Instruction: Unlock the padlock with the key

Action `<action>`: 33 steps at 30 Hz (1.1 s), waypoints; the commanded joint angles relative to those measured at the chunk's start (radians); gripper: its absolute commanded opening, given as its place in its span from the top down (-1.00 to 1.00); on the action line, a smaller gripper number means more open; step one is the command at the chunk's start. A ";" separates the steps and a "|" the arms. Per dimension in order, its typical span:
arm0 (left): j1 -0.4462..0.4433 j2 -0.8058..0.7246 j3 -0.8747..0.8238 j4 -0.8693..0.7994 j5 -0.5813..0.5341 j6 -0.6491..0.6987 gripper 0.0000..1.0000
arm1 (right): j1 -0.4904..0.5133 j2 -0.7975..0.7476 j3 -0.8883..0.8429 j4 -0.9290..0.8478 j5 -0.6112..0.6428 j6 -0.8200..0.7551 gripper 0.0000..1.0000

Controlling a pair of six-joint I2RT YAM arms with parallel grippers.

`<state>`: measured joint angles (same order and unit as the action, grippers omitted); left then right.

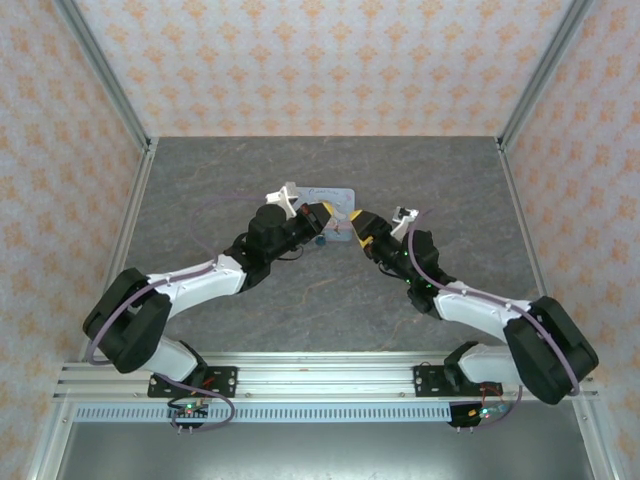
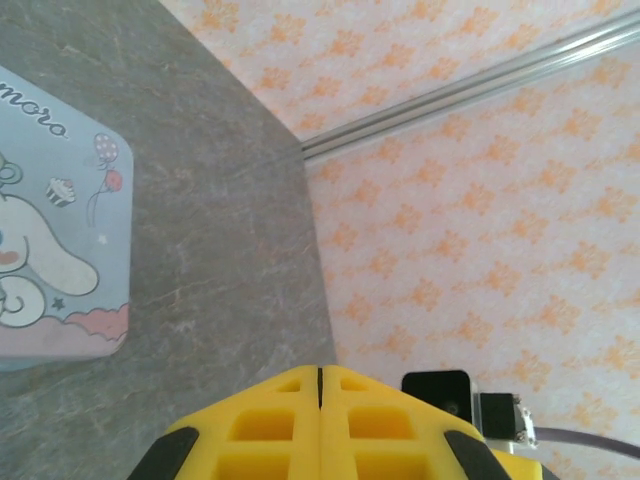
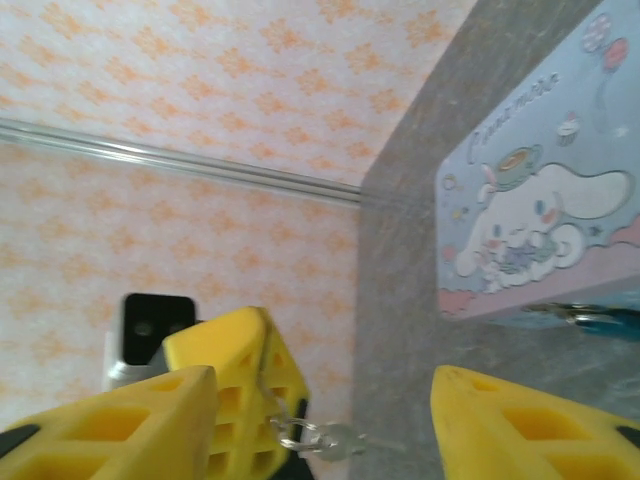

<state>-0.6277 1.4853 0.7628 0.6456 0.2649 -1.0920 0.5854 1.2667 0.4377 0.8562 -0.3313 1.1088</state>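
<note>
My left gripper [image 2: 320, 372] is shut, its yellow fingers pressed together. In the right wrist view the left gripper [image 3: 258, 335] pinches a small ring, and the silvery key [image 3: 340, 441] hangs from it, pointing right. My right gripper [image 3: 322, 378] is open, and the left gripper's tips and the key sit ahead of its two fingers. The dark bluish padlock [image 3: 603, 321] lies on the table against the near edge of the pale blue tin. From above, the left gripper [image 1: 322, 217] and right gripper [image 1: 357, 228] face each other with a gap between their tips, with the padlock [image 1: 318, 241] just below them.
The pale blue cartoon tin [image 1: 335, 197] lies flat on the grey table [image 1: 300, 300] just behind both grippers, also seen as the tin [image 2: 50, 230] and the tin [image 3: 540, 230]. Patterned walls with metal corner rails [image 1: 110, 90] enclose the table.
</note>
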 commanded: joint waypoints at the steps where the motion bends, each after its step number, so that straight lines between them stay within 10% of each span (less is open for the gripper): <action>1: -0.006 0.028 -0.018 0.165 -0.042 -0.064 1.00 | -0.004 0.022 -0.003 0.199 -0.030 0.073 -0.12; 33: -0.031 0.125 -0.022 0.299 -0.081 -0.170 1.00 | 0.021 0.206 0.058 0.330 -0.106 0.130 0.50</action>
<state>-0.6483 1.5997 0.7448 0.9070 0.2138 -1.2602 0.5999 1.4654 0.4835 1.1095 -0.4244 1.2388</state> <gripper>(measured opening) 0.043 0.267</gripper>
